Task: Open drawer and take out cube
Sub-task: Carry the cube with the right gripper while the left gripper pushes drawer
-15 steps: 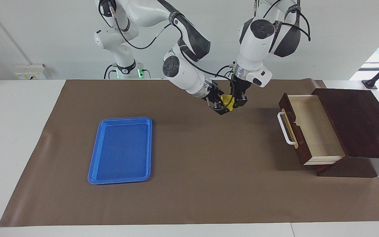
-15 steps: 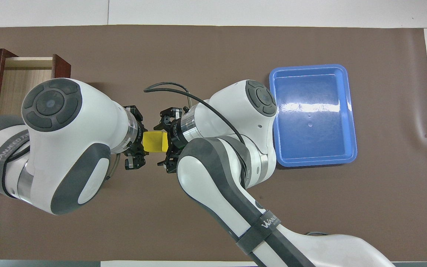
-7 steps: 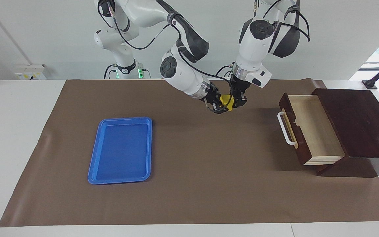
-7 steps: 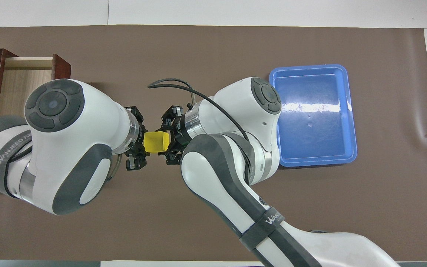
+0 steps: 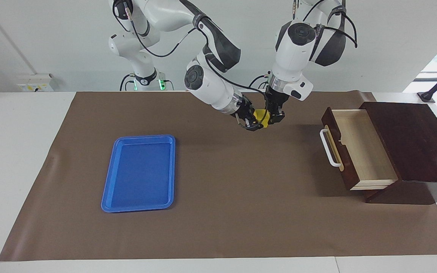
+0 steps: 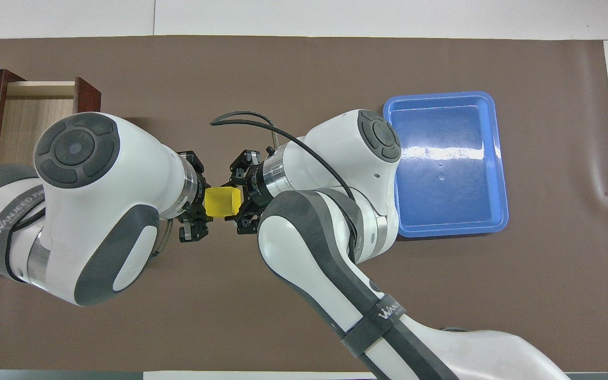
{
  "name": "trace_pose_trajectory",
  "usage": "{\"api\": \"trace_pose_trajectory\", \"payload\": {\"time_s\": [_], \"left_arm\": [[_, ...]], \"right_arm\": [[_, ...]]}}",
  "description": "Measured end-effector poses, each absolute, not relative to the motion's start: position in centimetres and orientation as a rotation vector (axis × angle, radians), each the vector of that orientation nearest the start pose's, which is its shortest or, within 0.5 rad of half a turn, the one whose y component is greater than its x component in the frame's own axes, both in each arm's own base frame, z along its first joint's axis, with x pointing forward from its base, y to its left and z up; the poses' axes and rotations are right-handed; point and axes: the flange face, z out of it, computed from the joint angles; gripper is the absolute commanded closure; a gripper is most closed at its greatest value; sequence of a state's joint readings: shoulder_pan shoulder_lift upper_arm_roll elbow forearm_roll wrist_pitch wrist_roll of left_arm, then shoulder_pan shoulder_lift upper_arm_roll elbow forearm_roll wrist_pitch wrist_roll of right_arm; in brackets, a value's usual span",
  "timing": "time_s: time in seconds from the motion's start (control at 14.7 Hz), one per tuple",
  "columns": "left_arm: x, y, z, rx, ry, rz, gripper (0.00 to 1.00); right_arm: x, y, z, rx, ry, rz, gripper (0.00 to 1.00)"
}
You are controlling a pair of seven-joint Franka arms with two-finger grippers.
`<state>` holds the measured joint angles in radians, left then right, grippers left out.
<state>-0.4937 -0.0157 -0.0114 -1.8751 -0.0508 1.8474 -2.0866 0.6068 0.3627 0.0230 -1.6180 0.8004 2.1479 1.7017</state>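
The cube [image 5: 261,117] is held in mid-air between the two grippers, over the brown mat about midway between its front and back edges, well apart from the open drawer [image 5: 359,149] at the left arm's end. The right gripper [image 5: 254,123] is seen clamped on the cube. The left gripper [image 5: 272,116] is at the cube's other face; whether its grip is firm or loosening cannot be told. The cube is judged light, rigid and smooth-faced (slip is possible at the edges), so it should be gripped squarely across two flat parallel faces. The blue tray [image 5: 106,191] lies toward the right arm's end.
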Motion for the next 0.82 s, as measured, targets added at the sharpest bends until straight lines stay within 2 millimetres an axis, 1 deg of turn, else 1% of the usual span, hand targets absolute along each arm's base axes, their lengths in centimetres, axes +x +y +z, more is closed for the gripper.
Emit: {"api": "trace_pose_trajectory", "payload": {"time_s": [0.27,0.34,0.48,0.61,0.75,0.82], "left_arm": [[49.5,-25.5,51.7,2.198,2.241,-0.019,0.00],[50.0,-24.6,51.7,2.201,2.235,-0.012,0.00],[51.5,-21.3,51.6,2.210,2.224,-0.005,0.00],[53.3,-17.6,50.4,2.210,2.225,0.016,0.00],[54.8,-14.9,47.9,2.210,2.246,0.077,0.00],[55.5,-13.9,46.6,2.212,2.244,0.096,0.00]], "right_arm": [[53.8,42.3,44.3,-1.930,1.745,0.800,1.00],[53.9,42.2,44.3,-1.930,1.744,0.799,1.00],[54.2,41.8,44.3,-1.923,1.749,0.796,1.00],[55.4,40.2,44.3,-1.900,1.769,0.792,1.00],[57.2,37.0,44.4,-1.894,1.773,0.795,1.00],[58.3,35.0,44.4,-1.888,1.776,0.795,1.00]]}}
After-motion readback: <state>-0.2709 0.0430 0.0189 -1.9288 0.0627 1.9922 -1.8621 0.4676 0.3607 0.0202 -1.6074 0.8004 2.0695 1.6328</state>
